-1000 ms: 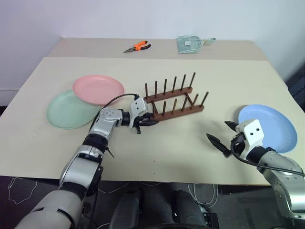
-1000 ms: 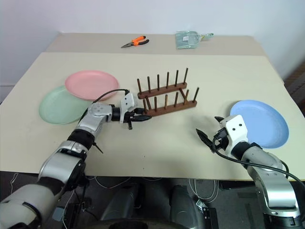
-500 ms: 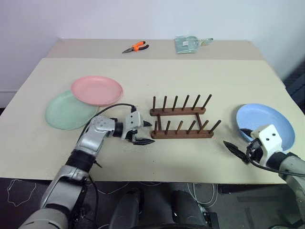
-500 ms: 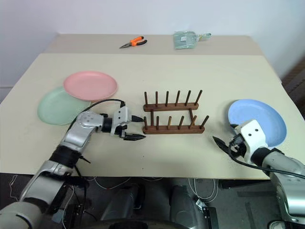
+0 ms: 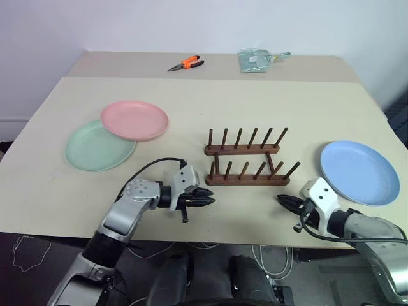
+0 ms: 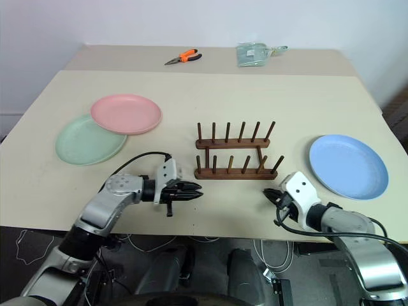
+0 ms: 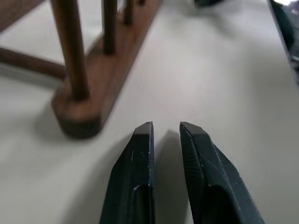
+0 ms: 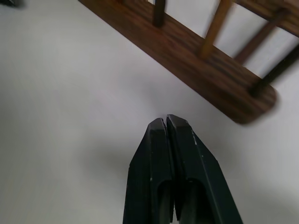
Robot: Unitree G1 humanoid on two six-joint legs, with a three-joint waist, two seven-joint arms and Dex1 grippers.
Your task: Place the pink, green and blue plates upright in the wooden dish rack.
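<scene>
Closest to the camera, both tools sit low over the front of the table (image 5: 268, 95). The left tool (image 5: 208, 202) has its two fingers nearly together with just a thin gap, nothing in it, and it points at the near left end of the rack (image 5: 245, 162). The right tool (image 5: 283, 201) is clenched tight on nothing, aimed at the rack's near right end.

The rack stands empty mid-table — two bars of pegs, none holding a plate. The blue plate (image 5: 359, 172) lies flat off to the right, well apart from the rack. Over on the left the pink plate (image 5: 134, 120) overlaps the far edge of the green plate (image 5: 99, 146). At the back sit orange pliers (image 5: 185, 63) and a clear packet (image 5: 257, 59).
</scene>
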